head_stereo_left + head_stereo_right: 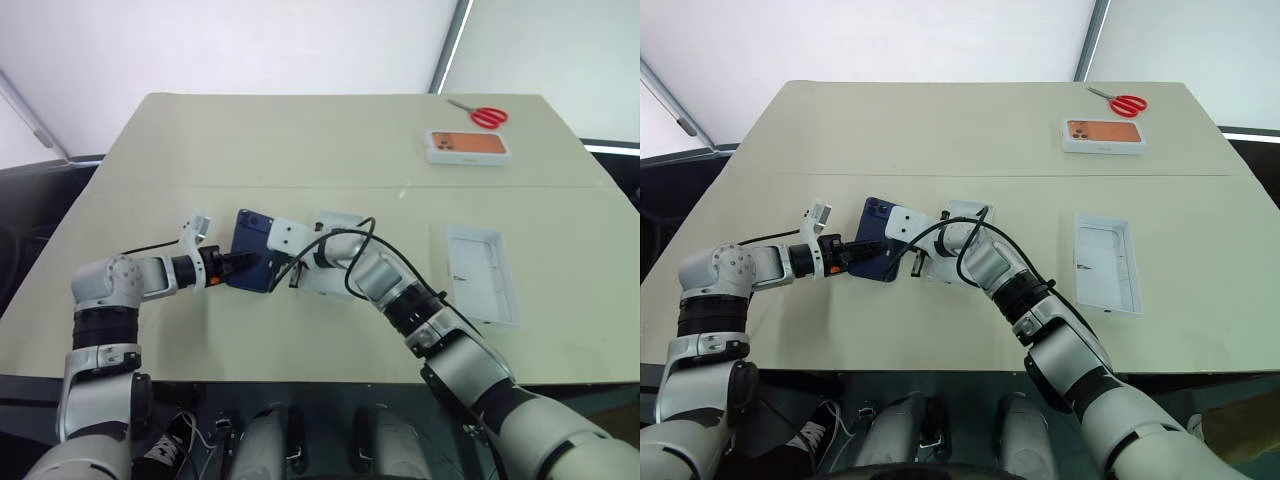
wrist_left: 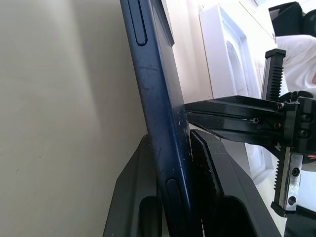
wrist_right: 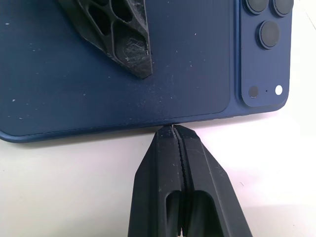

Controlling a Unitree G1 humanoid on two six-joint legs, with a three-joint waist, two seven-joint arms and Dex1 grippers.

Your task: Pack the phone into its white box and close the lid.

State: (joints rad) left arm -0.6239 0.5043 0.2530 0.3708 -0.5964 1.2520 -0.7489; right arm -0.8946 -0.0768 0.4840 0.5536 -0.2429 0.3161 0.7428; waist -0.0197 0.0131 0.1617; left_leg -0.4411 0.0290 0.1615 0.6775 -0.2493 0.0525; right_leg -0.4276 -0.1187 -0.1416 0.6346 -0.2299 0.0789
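Note:
The dark navy phone (image 1: 252, 242) is held tilted on its long edge just above the table, camera bump at its far end. My left gripper (image 1: 228, 266) is shut on its near left edge, one finger (image 2: 210, 173) on each face. My right gripper (image 3: 170, 128) is shut and empty, its tips touching the phone's other long edge. The lid (image 1: 485, 272) lies upside down to the right, plain white inside. A white cardboard piece with a rounded recess (image 2: 227, 54) lies under my right wrist. I cannot make out the white box apart from that piece.
A white box printed with an orange phone (image 1: 468, 146) and red-handled scissors (image 1: 487, 116) lie at the table's back right. A seam (image 1: 200, 186) crosses the tabletop behind the phone. The table's front edge runs close below both arms.

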